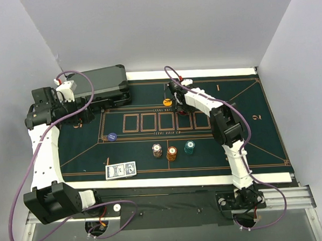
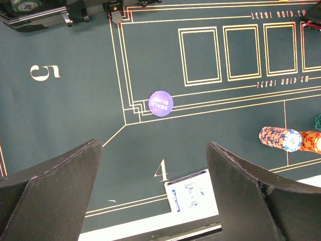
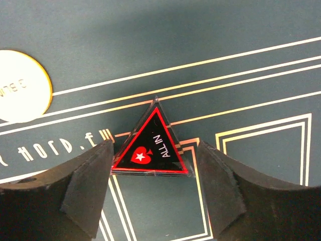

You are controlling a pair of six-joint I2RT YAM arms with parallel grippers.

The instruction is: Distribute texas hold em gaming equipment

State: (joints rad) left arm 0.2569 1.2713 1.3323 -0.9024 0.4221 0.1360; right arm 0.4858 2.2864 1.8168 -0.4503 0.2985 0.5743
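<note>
A black triangular "ALL IN" token with a red rim lies flat on the green mat between the fingers of my right gripper. The left finger is at its corner and the right one stands a little off it, so the jaws are open. A white disc with an orange rim lies just beside. In the top view this gripper hovers over the card boxes. Three chip stacks, red, orange and teal, stand mid-mat. My left gripper hangs wide open and empty above a purple disc.
A pack of blue-backed cards lies at the mat's near left edge. The dark grey case sits at the far left, next to the left arm's wrist. Grey walls close in on three sides.
</note>
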